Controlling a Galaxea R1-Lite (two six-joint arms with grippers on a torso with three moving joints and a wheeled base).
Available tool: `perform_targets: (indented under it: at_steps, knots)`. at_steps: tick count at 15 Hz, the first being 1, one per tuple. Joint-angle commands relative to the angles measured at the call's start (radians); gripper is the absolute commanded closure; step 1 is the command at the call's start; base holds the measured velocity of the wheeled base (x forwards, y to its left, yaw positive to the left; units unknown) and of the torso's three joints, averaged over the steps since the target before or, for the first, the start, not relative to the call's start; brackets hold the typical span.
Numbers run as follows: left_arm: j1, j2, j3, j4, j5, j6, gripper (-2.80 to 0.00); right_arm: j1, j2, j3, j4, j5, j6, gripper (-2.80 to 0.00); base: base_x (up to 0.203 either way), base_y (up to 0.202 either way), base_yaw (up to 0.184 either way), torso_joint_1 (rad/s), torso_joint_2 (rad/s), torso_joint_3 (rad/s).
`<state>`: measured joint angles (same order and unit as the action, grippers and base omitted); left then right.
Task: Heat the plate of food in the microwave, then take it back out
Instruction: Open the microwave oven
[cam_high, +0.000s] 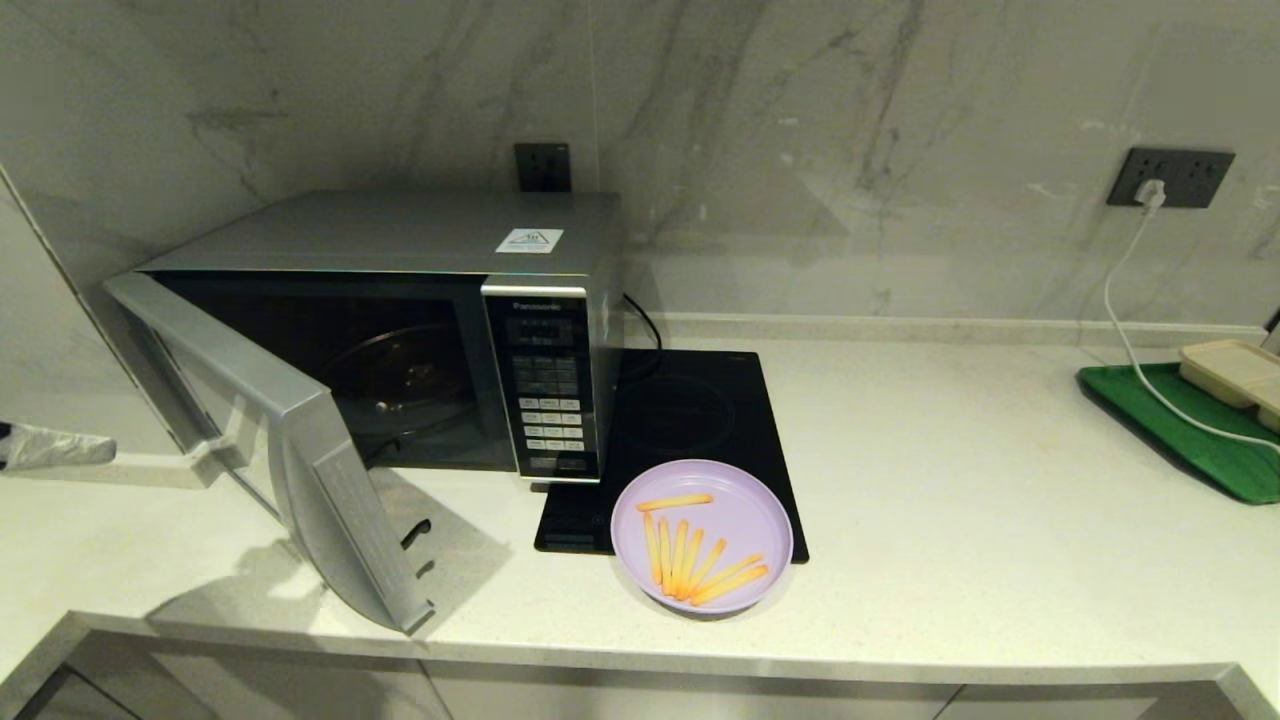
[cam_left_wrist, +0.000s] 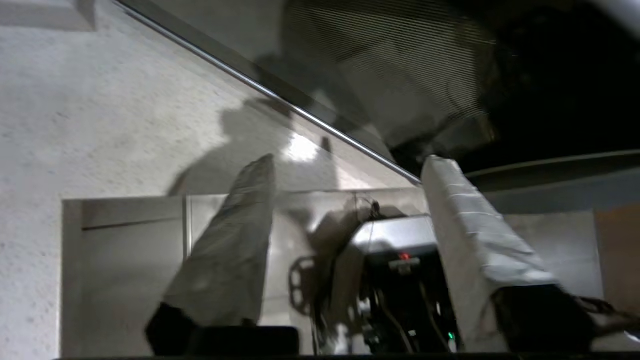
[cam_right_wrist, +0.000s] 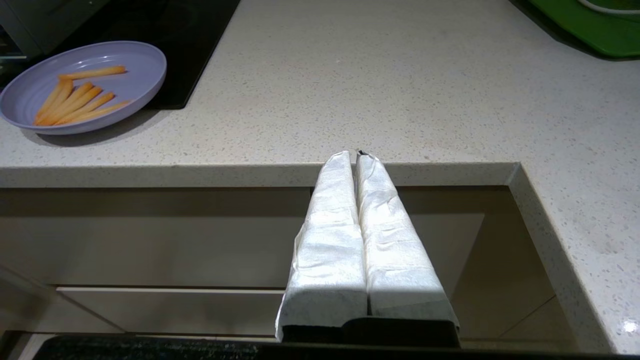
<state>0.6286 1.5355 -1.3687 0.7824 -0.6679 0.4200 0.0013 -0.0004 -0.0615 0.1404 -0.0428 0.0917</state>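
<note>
The microwave stands at the left of the counter with its door swung wide open toward the counter's front edge and the cavity empty but for the glass turntable. The plate of food sits outside it, just right of the control panel, resting partly on the black hob and partly on the counter, near the front edge. The left tool is at the far left by the door; its wrist view shows the 2 padded fingers spread apart with nothing between them, close to the door's glass. The right tool is parked above and just out past the counter's front edge, fingers pressed together and empty. Risks, as judged: the plate straddles the step between hob and counter, so a grip on its low rim could tilt it and spill the loose fries. The open door juts into the left arm's path; a careless sweep could strike it or push it partly closed. The plate must also clear the cavity's lower lip, or it may catch and tip.
</note>
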Motion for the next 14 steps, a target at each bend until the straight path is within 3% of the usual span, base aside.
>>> perform_targets:
  at_steps: [1, 4, 7, 12, 14]
  knots:
    - [-0.074, -0.019, -0.134, 0.069, 0.071, -0.023, 0.00, 0.000, 0.000, 0.000, 0.001, 0.000, 0.000, 0.00, 0.000, 0.000, 0.000, 0.000, 0.00, 0.000]
    - [-0.199, -0.011, -0.349, 0.074, 0.214, -0.161, 0.00, 0.000, 0.000, 0.000, 0.001, 0.000, 0.000, 0.00, 0.000, 0.000, 0.000, 0.000, 0.00, 0.000]
    - [-0.319, 0.013, -0.508, 0.075, 0.422, -0.216, 0.00, 0.000, -0.001, 0.000, 0.001, 0.000, 0.000, 0.00, 0.000, 0.000, 0.000, 0.000, 0.00, 0.000]
    - [-0.383, 0.063, -0.535, 0.075, 0.449, -0.224, 0.00, 0.000, -0.001, 0.000, 0.001, 0.000, 0.000, 0.00, 0.000, 0.000, 0.000, 0.000, 0.00, 0.000]
    - [-0.469, 0.129, -0.560, 0.072, 0.566, -0.266, 0.00, 0.000, 0.000, 0.000, 0.001, 0.000, 0.000, 0.00, 0.000, 0.000, 0.000, 0.000, 0.00, 0.000]
